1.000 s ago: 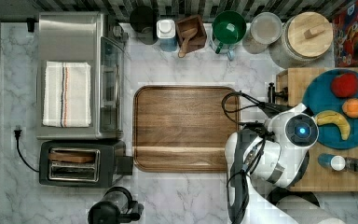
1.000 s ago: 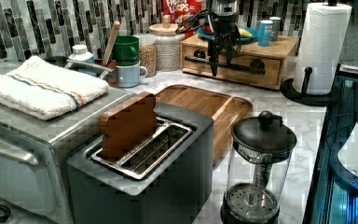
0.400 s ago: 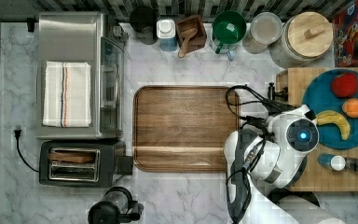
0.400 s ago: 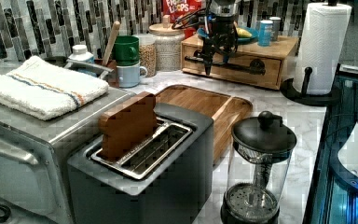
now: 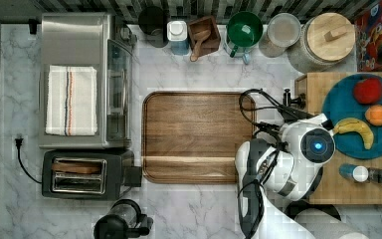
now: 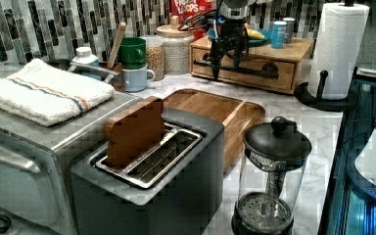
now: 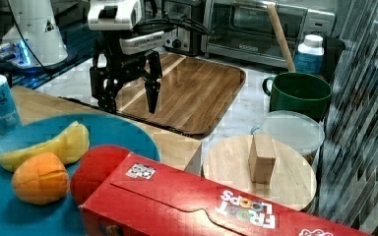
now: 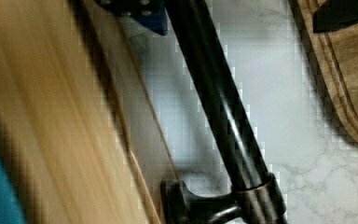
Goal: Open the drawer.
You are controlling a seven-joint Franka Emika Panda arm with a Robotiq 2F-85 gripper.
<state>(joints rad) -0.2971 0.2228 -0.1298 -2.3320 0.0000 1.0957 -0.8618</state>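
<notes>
Change over the last sec: in the top view the white robot arm (image 5: 298, 164) has crept a bit toward the frame's bottom, i.e. along the box front. In the left view the black two-finger gripper (image 6: 226, 68) has barely shifted. The light bamboo-coloured wooden box drawer (image 6: 284, 83) and its long black bar handle (image 6: 254, 71) sit where they did, w/ no gap opened. So prob. still lining up the grasp, and no pull has started.

Gripper state: fingers apart, hanging down in front of the drawer at upper centre-right of the left view. The right view shows the gap clearly (image 7: 128, 105). In the wrist view the bar (image 8: 223, 107) runs between the finger ends, close to one, not clamped. Next it needs to pinch the bar, then pull straight out toward the dark brown rounded-corner wooden tray (image 5: 199, 137).

The drawer is mid-right in the top view, under the arm, just beside the tray.

Containers:
- round blue plate (image 5: 348, 99) on the box top: red apple (image 5: 368, 90), orange (image 5: 376, 115), yellow banana (image 5: 353, 128).
- green mug (image 5: 243, 29), top centre; contents not visible.
- clear jar w/ flat lid (image 5: 281, 29): grain-like fill per the left view.
- big jar w/ round wooden lid (image 5: 328, 37): shut.
- small brown wooden holder (image 5: 203, 36): a wooden scoop.
- black slot toaster (image 5: 79, 174), lower left: brown wooden slab (image 6: 134, 129) standing in a slot.
</notes>
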